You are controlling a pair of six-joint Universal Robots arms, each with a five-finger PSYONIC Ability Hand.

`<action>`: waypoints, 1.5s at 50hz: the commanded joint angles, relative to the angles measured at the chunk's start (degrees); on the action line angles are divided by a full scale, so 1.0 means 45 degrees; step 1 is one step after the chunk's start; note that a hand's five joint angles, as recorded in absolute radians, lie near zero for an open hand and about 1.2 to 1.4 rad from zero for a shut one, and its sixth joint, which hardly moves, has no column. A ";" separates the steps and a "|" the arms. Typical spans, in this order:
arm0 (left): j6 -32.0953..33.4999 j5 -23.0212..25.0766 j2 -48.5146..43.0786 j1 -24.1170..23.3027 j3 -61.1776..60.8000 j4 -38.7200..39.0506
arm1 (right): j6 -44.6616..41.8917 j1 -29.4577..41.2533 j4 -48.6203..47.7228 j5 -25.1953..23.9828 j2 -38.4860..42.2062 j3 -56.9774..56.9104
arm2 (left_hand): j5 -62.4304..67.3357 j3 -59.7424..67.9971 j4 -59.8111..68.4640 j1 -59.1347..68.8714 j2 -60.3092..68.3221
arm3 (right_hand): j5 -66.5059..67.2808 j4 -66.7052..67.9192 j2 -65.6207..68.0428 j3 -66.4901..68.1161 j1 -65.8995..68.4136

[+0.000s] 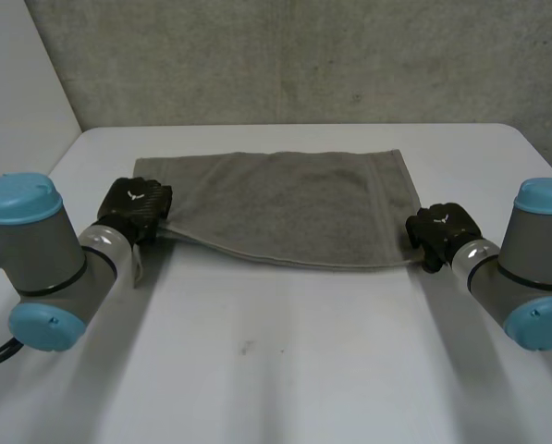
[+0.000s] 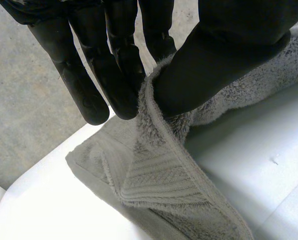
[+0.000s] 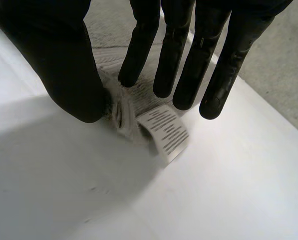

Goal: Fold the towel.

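A grey towel (image 1: 276,203) lies spread flat across the far half of the white table (image 1: 276,370). My left hand (image 1: 139,208) is at the towel's near left corner. In the left wrist view the thumb (image 2: 208,65) and fingers (image 2: 119,75) pinch the towel's edge (image 2: 161,170), lifting it off the table. My right hand (image 1: 442,233) is at the near right corner. There its fingers (image 3: 183,65) are straight and spread, and the thumb (image 3: 64,65) touches the bunched corner (image 3: 121,117) beside a white striped label (image 3: 166,132).
A grey concrete wall (image 1: 303,55) stands behind the table's far edge. A lighter wall (image 1: 17,83) runs along the left side. Bare table stretches between the towel and the near edge.
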 commanded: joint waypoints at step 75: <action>0.4390 -0.0519 0.4103 0.0211 -0.4660 -0.4262 | -0.4448 -0.3200 0.8409 -0.0292 -0.4022 0.0747 | 0.2430 0.2307 0.2279 0.2657 0.2284 | 0.7442 0.7338 0.7342 0.7335 0.5849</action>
